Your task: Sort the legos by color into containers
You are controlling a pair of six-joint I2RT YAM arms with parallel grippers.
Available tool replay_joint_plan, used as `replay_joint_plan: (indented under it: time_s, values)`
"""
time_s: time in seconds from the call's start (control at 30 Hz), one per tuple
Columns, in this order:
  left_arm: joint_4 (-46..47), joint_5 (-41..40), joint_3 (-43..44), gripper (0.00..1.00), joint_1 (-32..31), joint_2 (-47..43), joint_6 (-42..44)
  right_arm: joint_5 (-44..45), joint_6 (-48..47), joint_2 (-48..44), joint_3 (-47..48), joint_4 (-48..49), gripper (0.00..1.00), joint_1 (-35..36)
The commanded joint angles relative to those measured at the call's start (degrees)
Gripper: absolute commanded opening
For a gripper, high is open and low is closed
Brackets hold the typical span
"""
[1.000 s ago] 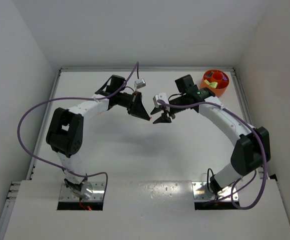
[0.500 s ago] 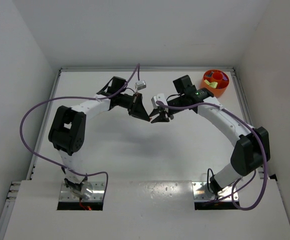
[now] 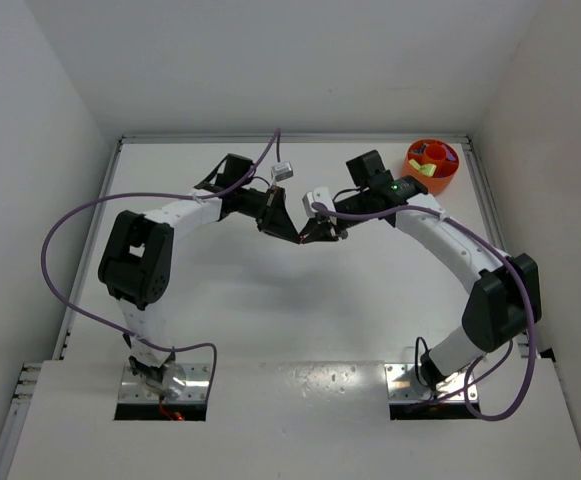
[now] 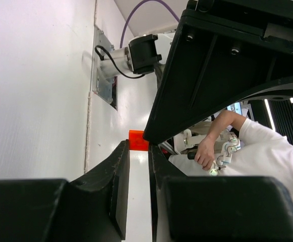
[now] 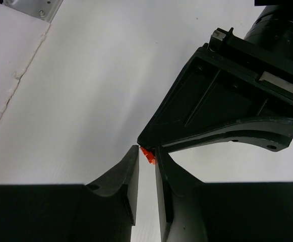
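Matte white table (image 3: 270, 320), boxy orange-red lego (image 4: 137, 140)

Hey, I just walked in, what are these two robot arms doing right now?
They look to be handing an orange-red lego from one arm to the other over the middle of the table. The left gripper is shut on it. The right gripper has its jaws either side of it, nearly closed; whether they pinch it yet is unclear. The orange bowl sits at the far right corner.
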Motion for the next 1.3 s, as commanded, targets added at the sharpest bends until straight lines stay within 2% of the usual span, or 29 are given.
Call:
replay_joint_plan:
  time_s: [0.0, 0.13, 0.2, 0.27, 0.3, 0.33, 0.5, 0.53, 0.63, 0.67, 0.77, 0.8, 0.83, 0.87, 0.9, 0.93, 1.0, 1.03, 1.1, 1.13, 1.2, 1.23, 1.27]
  values:
    - [1.78, 7.97, 1.04, 0.07, -0.65, -1.36, 0.16, -1.92, -0.98, -0.41, 0.65, 0.68, 0.19, 1.52]
    - [1.78, 7.97, 1.04, 0.07, -0.65, -1.88, 0.16, -1.39, -0.98, -0.41, 0.65, 1.21, 0.13, 1.52]
    - [1.78, 7.97, 1.04, 0.07, -0.65, -1.88, 0.16, -0.77, -0.98, 0.11, 0.65, 1.21, 0.06, 1.52]
    - [1.78, 7.97, 1.04, 0.13, -0.65, -2.41, 0.77, -0.25, -0.98, 0.11, 0.12, 1.21, 0.01, 1.52]
    - [1.26, 7.97, 1.56, 0.17, -0.65, -2.41, 0.77, 0.36, -0.98, 0.11, 0.12, 1.21, 0.00, 1.52]
    - [1.25, 7.97, 1.57, 0.27, -0.65, -3.02, 0.77, 0.37, -0.98, 0.11, 0.12, 1.82, 0.00, 2.04]
    - [0.72, 7.97, 1.57, 0.48, -0.13, -3.03, 1.30, 0.90, 0.25, -0.41, -0.41, 3.49, 0.00, 2.04]
    - [-0.15, 7.97, 1.57, 0.64, 0.40, -3.03, 1.91, 1.51, 0.94, -0.41, -0.41, 4.19, 0.00, 2.04]
    - [-1.83, 7.97, 1.04, 0.88, 1.19, -3.03, 3.32, 2.21, 2.26, -1.64, -1.11, 4.90, 0.00, 2.04]
    - [-2.61, 7.36, 0.52, 0.92, 2.76, -3.03, 4.63, 2.82, 3.31, -1.64, -1.81, 6.29, 0.00, 1.52]
    - [-6.21, 4.29, 0.51, 0.94, 5.92, -3.03, 8.58, 5.10, 8.22, -3.22, -3.04, 8.93, 0.00, 0.81]
    - [-7.52, 0.89, 1.04, 0.95, 6.98, -3.03, 10.34, 6.33, 10.68, -4.18, -4.00, 10.34, 0.00, 0.81]
    - [-13.02, -1.15, 1.82, 0.95, 8.12, -3.55, 13.22, 10.26, 14.19, -4.19, -4.71, 12.53, 0.00, 0.21]
    - [-16.73, -3.52, 4.79, 0.97, 9.96, -3.55, 16.65, 12.48, 23.36, -5.06, -5.50, 18.20, 0.00, -0.50]
    - [-20.59, -6.32, 6.74, 0.97, 10.68, -3.55, 23.73, 14.50, 27.02, -5.07, -5.51, 19.91, 0.00, -1.11]
    - [-26.46, -13.05, 8.67, 0.99, 11.21, -3.55, 26.41, 17.04, 29.40, -4.55, -5.51, 20.45, 0.00, -1.90]
    - [-29.76, -21.77, 13.16, 0.99, 11.21, -4.17, 29.51, 19.08, 35.03, -2.71, -4.45, 21.42, 0.00, -4.54]
    - [-29.77, -32.00, 13.78, 0.99, 11.21, -5.04, 29.51, 20.92, 36.97, -2.18, -3.58, 22.12, 0.00, -5.59]
    - [-29.77, -40.06, 15.19, 0.99, 11.21, -6.27, 29.51, 25.04, 42.40, -1.30, -2.17, 24.14, 0.00, -8.40]
    - [-29.77, -51.24, 15.19, 0.99, 11.21, -7.58, 29.51, 26.81, 44.00, -0.25, -1.38, 24.15, 0.00, -9.28]
    - [-28.11, -64.21, 15.20, 0.99, 8.42, -9.52, 28.73, 32.24, 48.04, 1.16, 0.99, 24.67, 0.00, -12.26]
    - [-26.54, -74.80, 14.41, 0.99, 7.70, -10.66, 28.20, 34.27, 49.28, 1.95, 1.87, 24.68, 0.00, -13.33]
    - [-23.56, -78.30, 13.71, 0.99, 7.17, -12.67, 27.59, 36.47, 50.68, 3.79, 3.70, 24.68, 0.00, -14.55]
